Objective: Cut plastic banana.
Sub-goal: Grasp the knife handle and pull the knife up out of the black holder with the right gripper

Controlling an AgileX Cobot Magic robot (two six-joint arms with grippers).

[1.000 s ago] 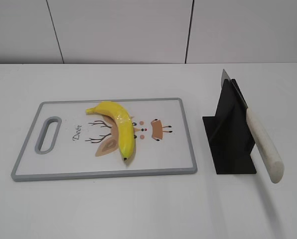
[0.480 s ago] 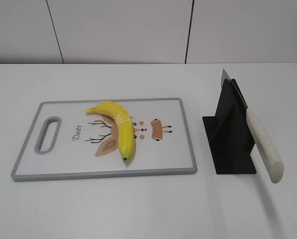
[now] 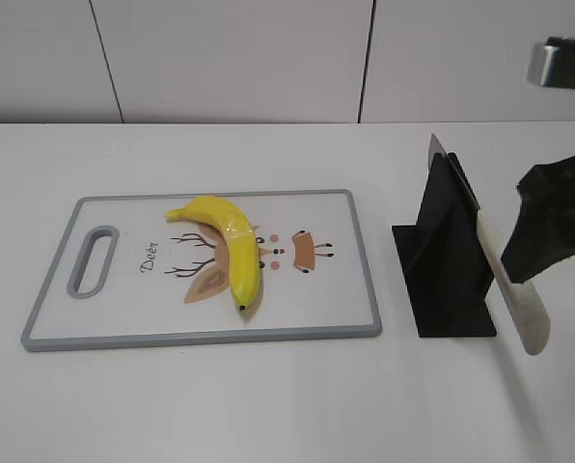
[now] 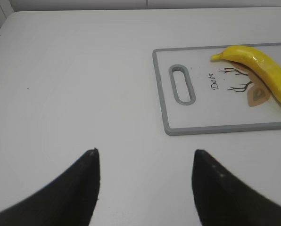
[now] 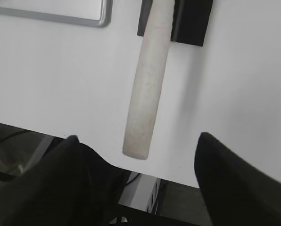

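A yellow plastic banana point(image 3: 232, 247) lies on a white cutting board with a grey rim point(image 3: 210, 335); both also show in the left wrist view, the banana point(image 4: 260, 69) at the right edge and the board point(image 4: 216, 129). A knife with a cream handle point(image 3: 515, 285) rests slanted in a black stand point(image 3: 450, 260). In the right wrist view the handle point(image 5: 148, 84) points down toward the open right gripper point(image 5: 138, 141), which hangs just behind its end. The right arm point(image 3: 556, 222) shows at the exterior view's right edge. The left gripper point(image 4: 145, 155) is open over bare table, left of the board.
The white table point(image 3: 268, 405) has its front edge close under the right gripper point(image 5: 169, 181). The black stand point(image 5: 192, 21) sits at the top of the right wrist view. A white panelled wall point(image 3: 268, 58) stands behind the table.
The right arm has come into the exterior view at the right edge, beside the knife handle. Banana, board and knife have not moved.
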